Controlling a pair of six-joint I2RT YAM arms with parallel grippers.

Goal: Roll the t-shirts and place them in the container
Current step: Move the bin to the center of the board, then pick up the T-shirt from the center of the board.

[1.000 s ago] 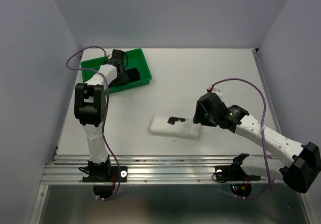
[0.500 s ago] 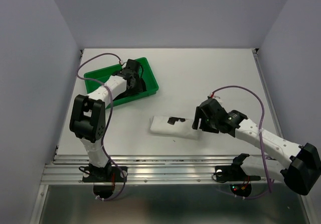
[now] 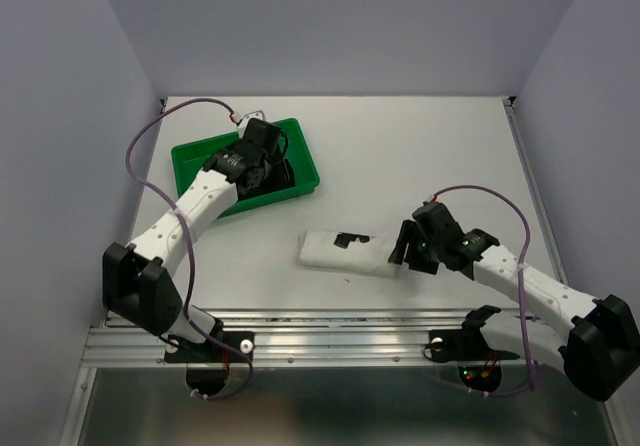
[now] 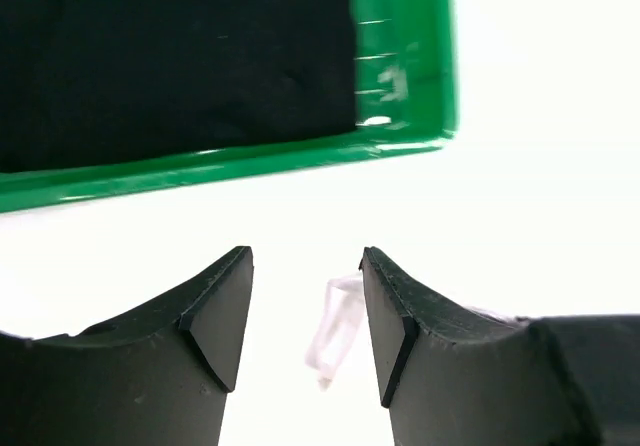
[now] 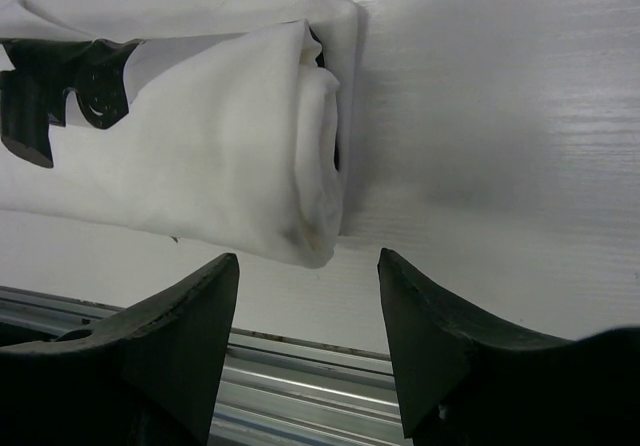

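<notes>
The t-shirt (image 3: 345, 250) lies rolled a little toward 6 o'clock from the middle of the table (image 3: 420, 146); the right gripper (image 3: 402, 250) sits at its 3 o'clock end, jaws spread and empty. I think it should pinch all layers of that end together, so the roll does not open. The left gripper (image 4: 305, 256), also spread and empty, hangs by the green tray (image 3: 190, 154) at 10 o'clock.
</notes>
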